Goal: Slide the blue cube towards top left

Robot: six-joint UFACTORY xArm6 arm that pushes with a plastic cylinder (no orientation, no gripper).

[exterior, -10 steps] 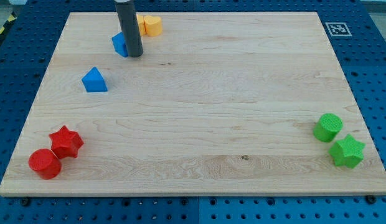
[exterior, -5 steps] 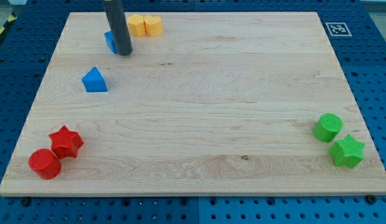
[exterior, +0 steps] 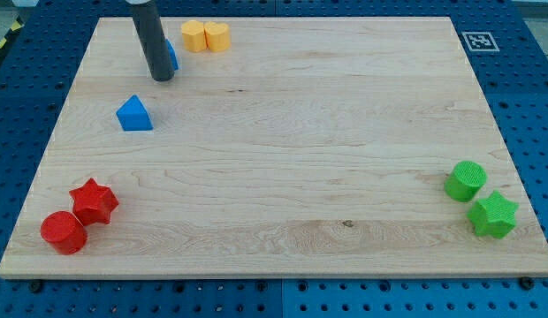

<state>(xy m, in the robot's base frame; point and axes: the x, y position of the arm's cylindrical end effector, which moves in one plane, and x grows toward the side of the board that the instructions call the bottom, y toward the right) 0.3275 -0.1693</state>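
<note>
Views: I have a single camera view, so nothing is shared between views.
Position: I look from above and from the bench's [exterior: 283,159] near edge, higher than the blocks.
Direction: I face down and forward; the far edge sits at the view's top and looks narrower.
Distance: far enough that the whole wooden bench fits, with blue perforated surface [exterior: 18,106] showing around it.
Cut-off: the rod [exterior: 154,44] leaves the view's top.
Marker: a printed tag [exterior: 479,41] lies at the top right corner.
</note>
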